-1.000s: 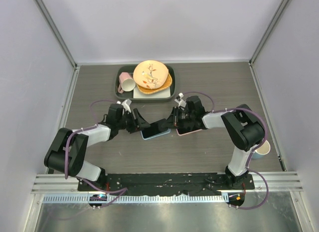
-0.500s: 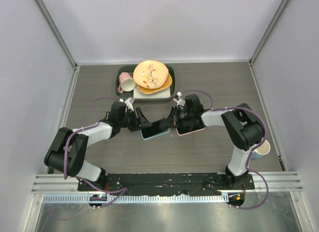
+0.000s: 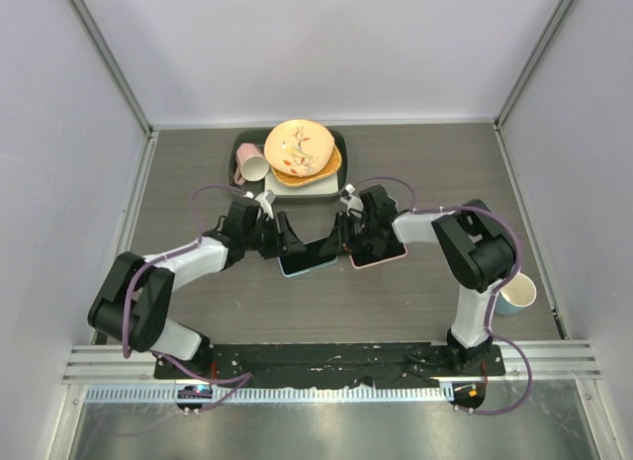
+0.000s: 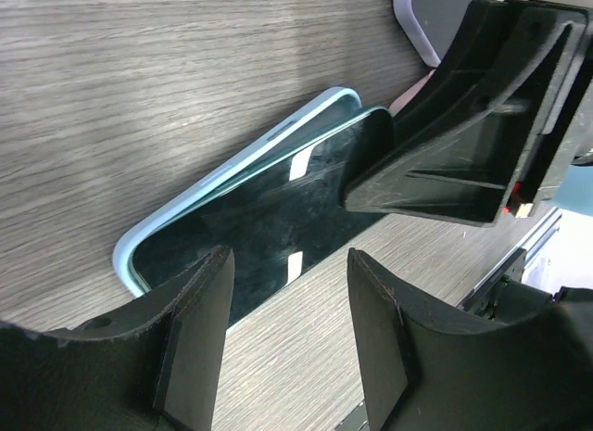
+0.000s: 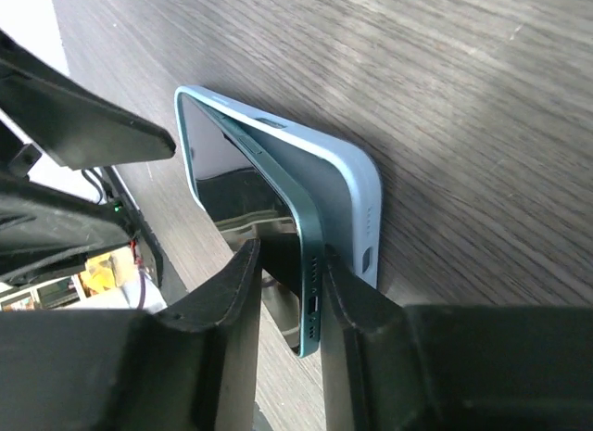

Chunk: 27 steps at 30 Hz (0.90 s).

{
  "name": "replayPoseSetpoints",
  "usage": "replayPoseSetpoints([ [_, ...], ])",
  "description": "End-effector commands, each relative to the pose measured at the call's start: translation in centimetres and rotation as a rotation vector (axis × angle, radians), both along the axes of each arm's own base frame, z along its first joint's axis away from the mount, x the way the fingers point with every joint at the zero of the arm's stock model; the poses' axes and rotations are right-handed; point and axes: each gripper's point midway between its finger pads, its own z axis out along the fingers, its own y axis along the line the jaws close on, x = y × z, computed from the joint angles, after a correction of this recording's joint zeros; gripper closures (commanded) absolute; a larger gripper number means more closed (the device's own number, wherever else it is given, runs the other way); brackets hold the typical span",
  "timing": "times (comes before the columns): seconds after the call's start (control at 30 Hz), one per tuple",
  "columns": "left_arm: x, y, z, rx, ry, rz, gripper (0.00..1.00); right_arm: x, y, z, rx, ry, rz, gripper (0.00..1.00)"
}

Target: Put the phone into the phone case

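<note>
No text, label, brand or number can be read in any view. The plate (image 3: pixel 300 145) at the upper centre of the overhead view carries only a drawn pattern. The dark screen of the phone (image 4: pixel 269 218) shows only reflections.

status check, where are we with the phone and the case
Left pincer open over low end of phone. Right pincer straddling its raised end, grip unclear. Phone part seated in case, one end tilted up. Nothing blocking.
</note>
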Motion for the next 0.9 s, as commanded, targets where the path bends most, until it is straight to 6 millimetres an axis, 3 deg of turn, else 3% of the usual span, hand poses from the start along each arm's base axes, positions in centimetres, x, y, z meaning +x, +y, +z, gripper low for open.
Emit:
replayPoseSetpoints([
  [0.0, 0.5, -1.1, 0.4, 0.047, -0.025, -0.03, 0.45, -4.6, -6.5, -9.4, -0.465, 0.07, 0.03, 0.68],
  [0.33, 0.0, -2.3, -1.8, 0.116, 0.037, -0.072, 0.52, -4.1, -7.6, -9.4, -0.617, 0.011, 0.048, 0.57],
  [0.53, -0.4, -0.6, -4.8, 0.255, 0.136, -0.039, 0.57, -3.6, -8.6, -9.0, -0.766, -0.061, 0.063, 0.42],
  [0.87, -1.0, 0.3, -5.9, 0.311, 0.175, -0.029, 0.61, -2.8, -10.3, -8.8, -0.993, -0.144, 0.075, 0.39],
])
